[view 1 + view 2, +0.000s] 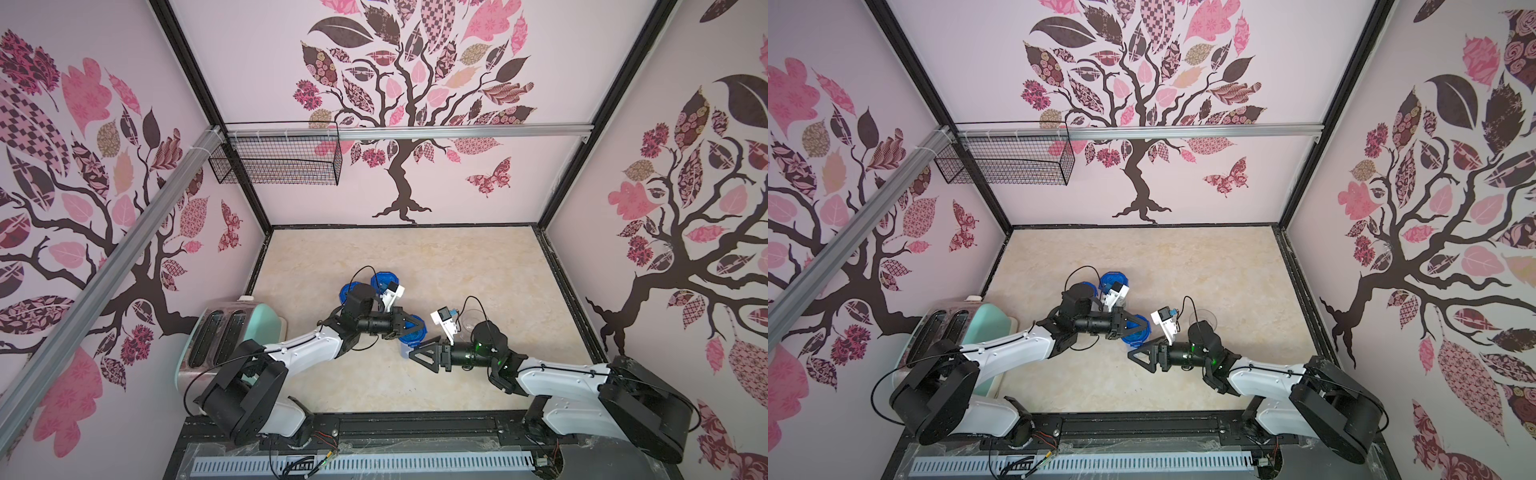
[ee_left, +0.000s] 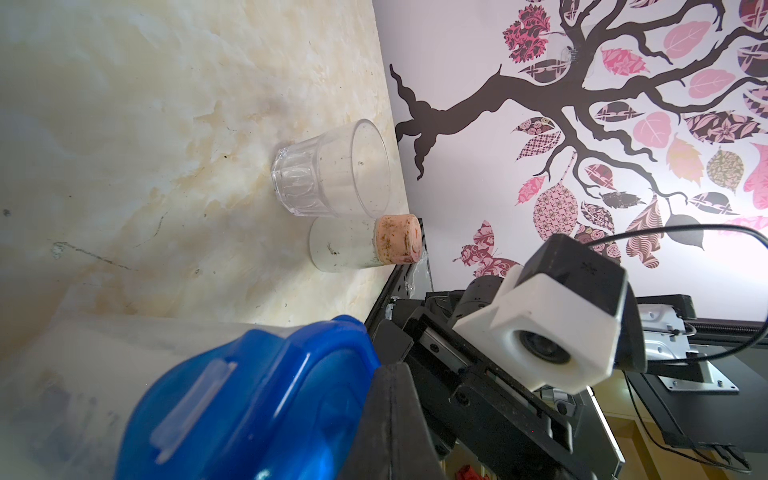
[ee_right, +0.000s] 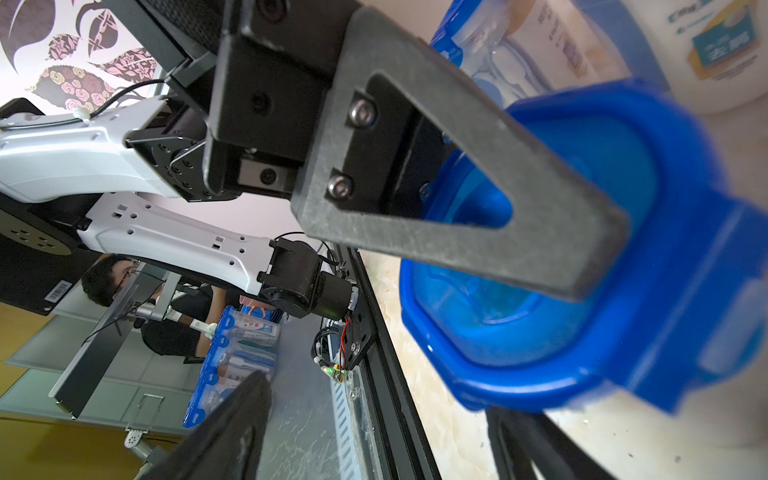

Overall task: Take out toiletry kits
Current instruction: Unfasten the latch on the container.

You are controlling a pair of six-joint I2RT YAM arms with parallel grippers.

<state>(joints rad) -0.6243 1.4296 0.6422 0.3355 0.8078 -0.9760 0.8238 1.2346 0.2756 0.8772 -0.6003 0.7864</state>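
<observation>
Near the middle of the tabletop (image 1: 457, 257), the left claw (image 1: 415, 326) is lying closed tight across the blue clip lid (image 3: 582, 324) of the nearest jar (image 1: 404, 343). Whether it is pinching a flap I cannot tell. The right claw (image 1: 419, 348) is standing spread wide just beside the jar's body and is not visibly clasping it. The toiletry kits (image 3: 544, 50) are sitting inside the clear jars, showing through a wall in the right wrist view, so unclipping the lid looks like the step in hand. Doing it well probably means the right claw closing low on the body to steady it while the left is lifting one flap at a time, easing outward rather than yanking up, so the jar is not tipping into the two other jars (image 1: 382, 279) behind it. The tabletop is showing a cream marbled finish with a few dark scuffs. A drinking glass (image 2: 332, 170) and a corked bottle (image 2: 365, 245) are standing just beside each other near the right arm. A mint toaster (image 1: 224, 332) is sitting at the left edge, and a wire basket (image 1: 282, 160) is hanging from a rail on the pink, tree-patterned walls (image 1: 457, 187).
</observation>
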